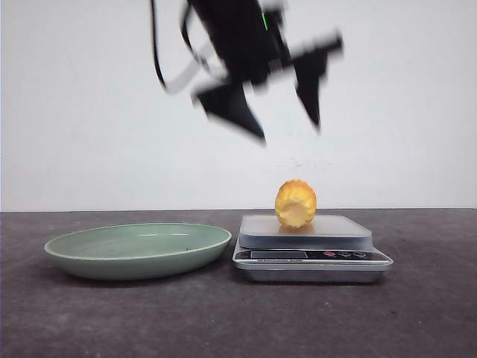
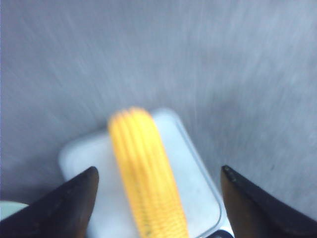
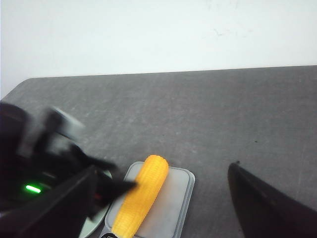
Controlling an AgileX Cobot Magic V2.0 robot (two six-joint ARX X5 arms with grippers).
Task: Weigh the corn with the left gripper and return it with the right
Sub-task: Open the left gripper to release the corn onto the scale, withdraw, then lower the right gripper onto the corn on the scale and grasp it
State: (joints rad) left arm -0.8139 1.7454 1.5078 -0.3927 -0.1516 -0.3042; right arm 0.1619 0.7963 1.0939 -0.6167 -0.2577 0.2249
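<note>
The corn (image 1: pixel 296 203) lies on the platform of a silver kitchen scale (image 1: pixel 335 233), resting free. My left gripper (image 1: pixel 291 133) hangs blurred well above it, open and empty. In the left wrist view the corn (image 2: pixel 146 178) lies on the scale (image 2: pixel 198 183) far below the spread fingers of the left gripper (image 2: pixel 158 169). My right gripper (image 3: pixel 162 167) is open and empty, set back from the scale; it looks down at the corn (image 3: pixel 141 196) and at the left arm's blurred wrist (image 3: pixel 44 163). The right gripper is out of the front view.
A shallow pale green dish (image 1: pixel 138 250) stands left of the scale on the dark grey table. The scale's display and buttons (image 1: pixel 328 254) face the front. A white wall stands behind the table.
</note>
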